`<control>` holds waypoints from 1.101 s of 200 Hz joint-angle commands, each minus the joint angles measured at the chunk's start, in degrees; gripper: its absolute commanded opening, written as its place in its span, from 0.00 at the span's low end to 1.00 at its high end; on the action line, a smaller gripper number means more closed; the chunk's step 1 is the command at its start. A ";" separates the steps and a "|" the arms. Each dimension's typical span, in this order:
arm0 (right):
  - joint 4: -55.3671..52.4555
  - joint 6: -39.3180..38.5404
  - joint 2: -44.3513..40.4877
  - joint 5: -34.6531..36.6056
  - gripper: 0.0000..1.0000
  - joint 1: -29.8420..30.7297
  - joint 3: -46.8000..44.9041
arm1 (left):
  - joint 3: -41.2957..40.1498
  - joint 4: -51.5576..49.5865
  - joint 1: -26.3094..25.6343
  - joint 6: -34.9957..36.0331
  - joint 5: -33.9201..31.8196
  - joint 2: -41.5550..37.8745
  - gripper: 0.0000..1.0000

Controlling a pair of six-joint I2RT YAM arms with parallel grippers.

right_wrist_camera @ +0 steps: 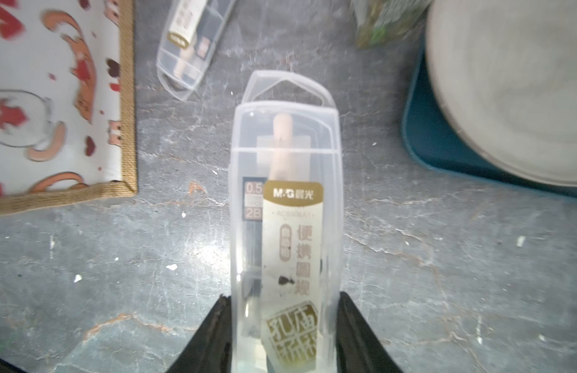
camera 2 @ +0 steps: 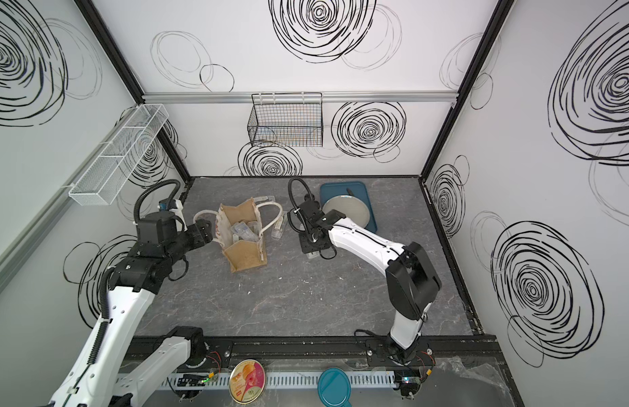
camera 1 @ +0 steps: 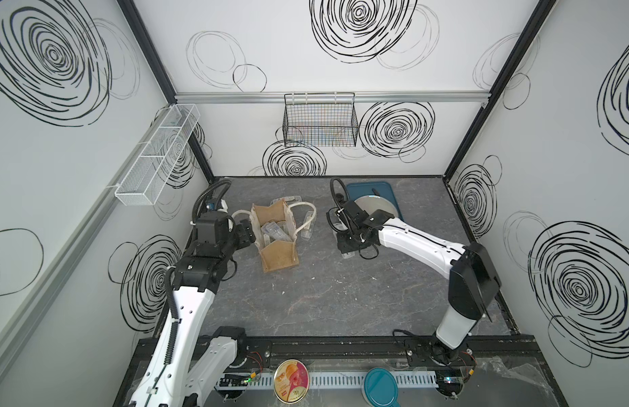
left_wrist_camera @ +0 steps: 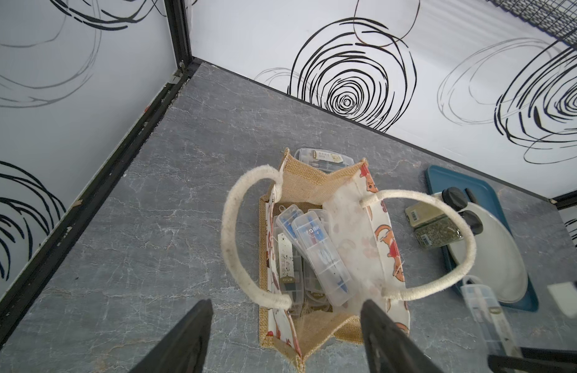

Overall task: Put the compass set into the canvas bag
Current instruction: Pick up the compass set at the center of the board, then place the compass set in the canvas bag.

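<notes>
The canvas bag (camera 1: 279,259) (camera 2: 246,259) stands open left of the table's middle, with its rope handles spread to both sides. Several clear compass set cases (left_wrist_camera: 316,245) lie inside it. My right gripper (right_wrist_camera: 285,297) (camera 1: 346,246) is shut on another compass set (right_wrist_camera: 285,210), a clear case with a gold label, low over the table to the right of the bag. One more case (right_wrist_camera: 192,48) (camera 1: 307,229) lies by the bag's right handle, and a further case (left_wrist_camera: 322,158) lies behind the bag. My left gripper (left_wrist_camera: 285,305) (camera 1: 248,232) hangs open at the bag's left side and holds nothing.
A blue tray (camera 1: 387,192) with a grey plate (camera 1: 373,208) and herb jars (left_wrist_camera: 439,232) sits at the back right. A black wire basket (camera 1: 320,119) hangs on the back wall and a white mesh basket (camera 1: 154,155) on the left wall. A round tin (camera 1: 291,380) and a teal lid (camera 1: 380,387) lie at the front.
</notes>
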 commanded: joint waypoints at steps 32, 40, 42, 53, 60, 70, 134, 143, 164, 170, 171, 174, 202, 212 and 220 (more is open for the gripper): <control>1.15 -5.93 -6.96 4.25 0.46 2.37 6.87 | 2.26 0.22 2.11 3.42 -0.76 2.39 0.78; 1.69 -6.92 -6.06 4.06 0.46 3.27 9.04 | 2.45 0.29 2.73 3.57 -0.60 2.82 0.79; 1.79 -7.24 -5.70 4.06 0.46 3.54 9.61 | 2.49 0.30 2.94 3.59 -0.50 2.85 0.79; 2.33 -9.05 -3.26 3.76 0.46 5.13 13.43 | 2.64 0.32 3.44 3.59 -0.14 3.39 0.79; 2.76 -10.32 -1.11 3.18 0.46 5.99 15.94 | 2.55 0.48 3.69 3.60 0.12 3.59 0.79; 3.02 -11.95 2.40 2.04 0.46 7.18 19.74 | 2.33 0.69 3.93 3.51 0.14 3.68 0.79; -1.53 -16.77 29.67 -5.21 0.47 10.86 51.89 | 0.02 0.70 4.44 2.52 0.10 1.44 0.79; -1.91 -17.12 32.95 -5.63 0.47 10.97 55.23 | -0.50 0.62 4.51 2.30 -0.01 0.82 0.79; -0.15 -17.73 37.63 -4.67 0.47 10.95 57.51 | -1.65 0.40 4.53 1.92 -0.19 -0.46 0.80; 0.47 -17.67 38.61 -4.57 0.47 10.82 57.50 | -1.92 0.24 4.59 1.92 -0.36 -0.71 0.80; 0.50 -17.66 38.70 -4.56 0.47 10.79 57.51 | -1.95 0.18 4.60 1.92 -0.38 -0.75 0.79; 0.56 -17.66 39.09 -4.45 0.47 10.82 57.51 | -2.04 0.10 4.61 1.93 -0.33 -0.97 0.79; 0.49 -17.48 41.76 -4.46 0.47 10.90 57.45 | -2.66 -0.51 4.62 1.99 -0.61 -1.66 0.80; -0.04 -17.48 42.55 -4.92 0.47 10.86 57.35 | -2.86 -0.50 4.62 1.90 -0.55 -1.77 0.80; -0.45 -17.38 43.03 -5.09 0.47 10.87 57.35 | -3.03 -0.50 4.62 1.78 -0.38 -1.88 0.80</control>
